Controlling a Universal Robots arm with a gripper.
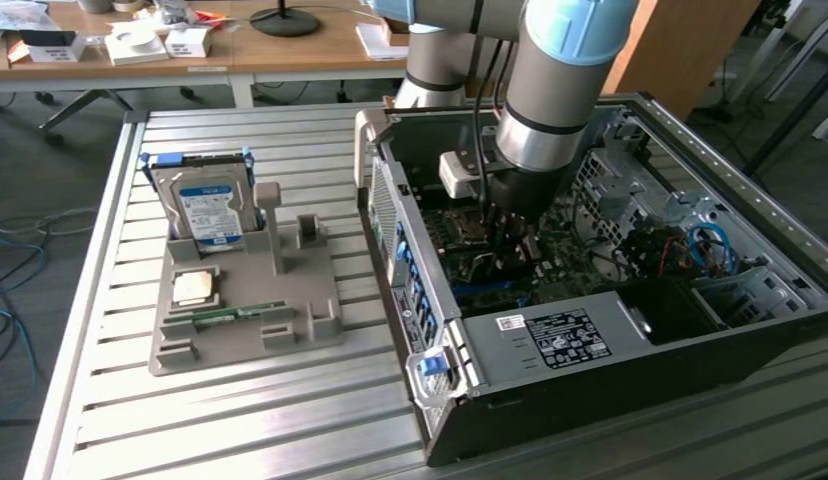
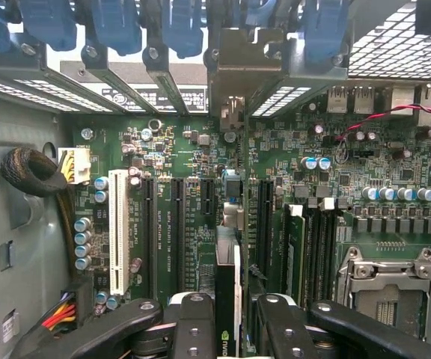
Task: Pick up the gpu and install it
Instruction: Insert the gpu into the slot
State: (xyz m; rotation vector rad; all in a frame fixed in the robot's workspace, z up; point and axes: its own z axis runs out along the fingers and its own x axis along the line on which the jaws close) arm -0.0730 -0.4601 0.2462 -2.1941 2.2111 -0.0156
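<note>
My tool [image 2: 232,329] is clamped on the gpu [image 2: 228,280] edge-on, a thin dark card with a silvery bracket, among the green motherboard's [image 2: 163,149] long black slots [image 2: 179,232] — inside the grey steel case [image 1: 548,400].

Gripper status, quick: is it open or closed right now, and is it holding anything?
Gripper: fingers closed on the gpu, which sits edge-on between them.

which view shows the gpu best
The wrist view: the gpu sits edge-on, gripped in the pincer, over the motherboard slots. In the exterior view the arm, reaching into the computer case, hides nearly all of it.
</note>
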